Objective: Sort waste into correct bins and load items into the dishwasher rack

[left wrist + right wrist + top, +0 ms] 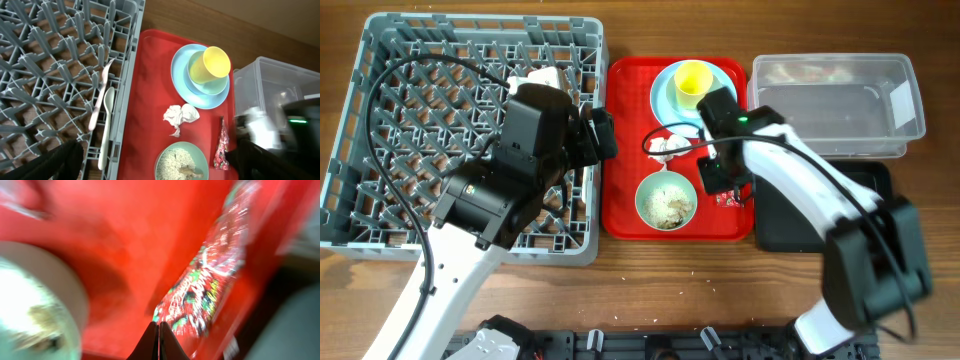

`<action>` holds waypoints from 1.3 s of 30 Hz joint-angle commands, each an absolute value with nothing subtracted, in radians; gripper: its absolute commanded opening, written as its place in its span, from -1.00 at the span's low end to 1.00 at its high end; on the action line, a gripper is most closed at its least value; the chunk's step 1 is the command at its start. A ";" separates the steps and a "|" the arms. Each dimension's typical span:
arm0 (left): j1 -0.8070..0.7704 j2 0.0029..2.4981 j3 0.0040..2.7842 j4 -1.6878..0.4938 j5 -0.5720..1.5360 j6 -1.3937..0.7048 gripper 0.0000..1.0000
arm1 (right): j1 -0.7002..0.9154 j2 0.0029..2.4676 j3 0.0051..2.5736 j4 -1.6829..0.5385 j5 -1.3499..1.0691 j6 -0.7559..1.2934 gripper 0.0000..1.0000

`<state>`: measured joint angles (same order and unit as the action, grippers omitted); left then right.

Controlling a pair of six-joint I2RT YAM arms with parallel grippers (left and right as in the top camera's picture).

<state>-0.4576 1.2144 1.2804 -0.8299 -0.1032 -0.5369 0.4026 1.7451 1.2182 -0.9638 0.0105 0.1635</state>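
Two grippers are over the desk (720, 290), one at each side of the red serving tray (620, 150). The right gripper (159, 332) is low over that tray with its fingers pressed together. Their tips meet right at the near edge of the red printed wrapper (210, 290), which lies flat on the tray just ahead of them and to their right. The blur hides whether any film is pinched between them. To that gripper's left, close by, is the pale green bowl (30, 310) with rice-like crumbs (180, 160) inside it. The crumpled white napkin (180, 116) lies on the tray a little beyond the bowl. Further off from the gripper is the light blue plate (182, 82), carrying a smaller dish (215, 87), and the yellow cup (210, 65) rests tilted in that dish. On the gripper's other side, off the red tray, the black tray (820, 225) lies partly under the right arm, and the clear tub (840, 100) sits just beyond it. The left gripper (602, 135) hangs with its fingers wide apart and nothing between them, above the wall of the grey dishwasher rack (380, 120) that faces the red tray. Below it inside the rack, among the pegs, the white fork (102, 87) and spoon (106, 125) lie side by side.
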 commanded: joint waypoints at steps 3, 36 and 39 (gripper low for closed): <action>-0.453 1.212 1.290 -0.828 -0.097 -0.535 1.00 | 0.400 1.679 1.216 -0.959 0.043 0.297 0.26; -0.453 1.212 1.290 -0.828 -0.097 -0.535 1.00 | -0.105 1.290 0.960 -1.039 -0.004 0.421 0.99; -0.453 1.212 1.291 -0.828 -0.097 -0.535 1.00 | -0.096 1.289 1.176 -1.170 -0.139 0.297 0.93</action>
